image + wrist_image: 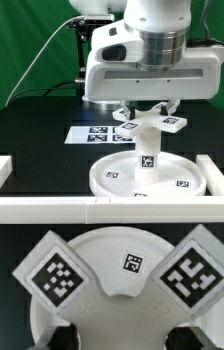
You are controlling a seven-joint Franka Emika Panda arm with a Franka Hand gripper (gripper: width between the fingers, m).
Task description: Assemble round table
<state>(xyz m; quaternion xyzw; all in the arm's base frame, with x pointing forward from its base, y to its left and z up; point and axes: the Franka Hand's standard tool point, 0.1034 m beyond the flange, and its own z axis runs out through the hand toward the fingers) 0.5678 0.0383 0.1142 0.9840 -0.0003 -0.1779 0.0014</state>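
Note:
The large round rimmed disc [118, 178] lies flat on the black table at the front. The short post [147, 152] stands upright in its middle. The cross-shaped piece [172, 123] sits on top of the post, its tagged arms spread out. My gripper [148, 112] comes down from above and is shut on the cross-shaped piece. In the wrist view the black finger pads [72, 336] press on both sides of the cross-shaped piece [130, 314]. Two tagged arms fan out from it, with the disc [110, 243] below. The post is hidden there.
The marker board [92, 132] lies flat behind the disc. White edge rails run along the exterior view's left [18, 168], front [50, 212] and right [214, 165]. A green backdrop and cables are at the back.

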